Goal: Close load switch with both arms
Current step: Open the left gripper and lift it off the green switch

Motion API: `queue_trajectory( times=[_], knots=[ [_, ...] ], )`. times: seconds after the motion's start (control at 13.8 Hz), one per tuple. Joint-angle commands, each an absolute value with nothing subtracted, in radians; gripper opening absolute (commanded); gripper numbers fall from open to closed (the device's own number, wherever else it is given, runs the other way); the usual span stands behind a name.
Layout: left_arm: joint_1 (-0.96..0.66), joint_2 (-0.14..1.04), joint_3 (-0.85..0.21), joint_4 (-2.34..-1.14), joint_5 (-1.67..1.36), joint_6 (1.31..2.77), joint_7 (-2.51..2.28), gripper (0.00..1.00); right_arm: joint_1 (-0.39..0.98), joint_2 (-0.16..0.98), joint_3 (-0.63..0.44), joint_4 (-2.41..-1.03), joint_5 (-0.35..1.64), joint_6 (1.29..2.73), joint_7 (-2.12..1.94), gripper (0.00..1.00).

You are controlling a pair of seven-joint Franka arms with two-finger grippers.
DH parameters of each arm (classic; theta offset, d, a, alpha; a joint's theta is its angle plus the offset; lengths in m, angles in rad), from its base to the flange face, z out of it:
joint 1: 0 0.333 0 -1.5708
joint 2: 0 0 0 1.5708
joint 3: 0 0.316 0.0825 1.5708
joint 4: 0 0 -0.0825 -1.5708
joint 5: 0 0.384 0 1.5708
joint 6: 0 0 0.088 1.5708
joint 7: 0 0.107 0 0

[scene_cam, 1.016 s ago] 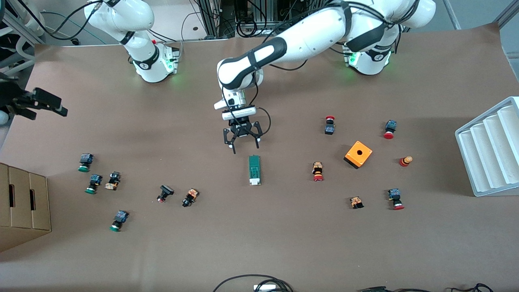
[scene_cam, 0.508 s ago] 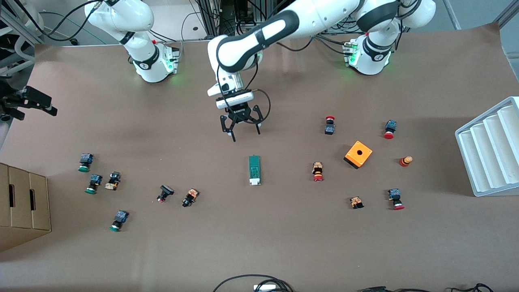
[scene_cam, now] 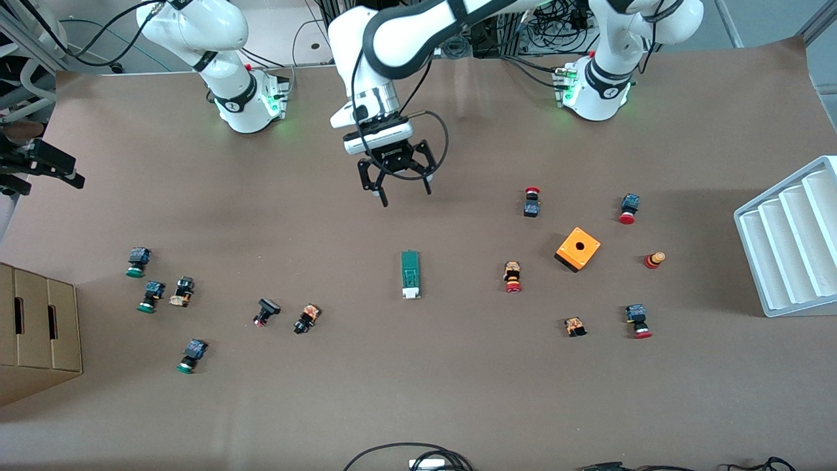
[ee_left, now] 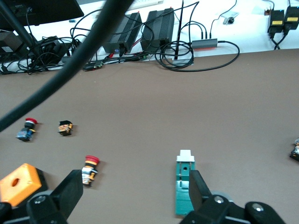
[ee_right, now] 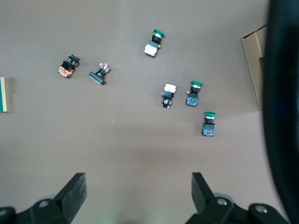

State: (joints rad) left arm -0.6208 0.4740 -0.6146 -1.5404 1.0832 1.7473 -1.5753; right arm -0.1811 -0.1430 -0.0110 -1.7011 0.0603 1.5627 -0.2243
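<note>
One load switch (scene_cam: 410, 275) lain flat mid-table (white end toward the camera), left gripper (scene_cam: 397, 190) spread wide over bare table, right gripper (scene_cam: 39, 167) wide at table's edge, three green-capped buttons (scene_cam: 136, 261) counted.

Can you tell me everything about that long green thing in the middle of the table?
The load switch is a slim green bar, plastic-looking, with a white block at the end nearer the front camera. It lies flat on the brown table, alone, nothing touching it. The open left gripper is in the air, not over it.
</note>
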Motion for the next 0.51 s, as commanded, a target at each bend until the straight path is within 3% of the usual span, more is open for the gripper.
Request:
queue_trajectory(
  times=[0.0, 0.44],
  knots=[
    [-0.565, 0.347, -0.607, -1.578, 0.944, 1.764, -1.4, 1.0, -0.19, -0.146, -0.026, -1.677, 0.041, 1.562, -0.239, 1.0],
    [-0.401, 0.209, -0.609, -1.574, 0.729, 1.761, -1.105, 1.0, -0.186, -0.143, -0.025, -1.677, 0.041, 1.56, -0.241, 1.0]
  ],
)
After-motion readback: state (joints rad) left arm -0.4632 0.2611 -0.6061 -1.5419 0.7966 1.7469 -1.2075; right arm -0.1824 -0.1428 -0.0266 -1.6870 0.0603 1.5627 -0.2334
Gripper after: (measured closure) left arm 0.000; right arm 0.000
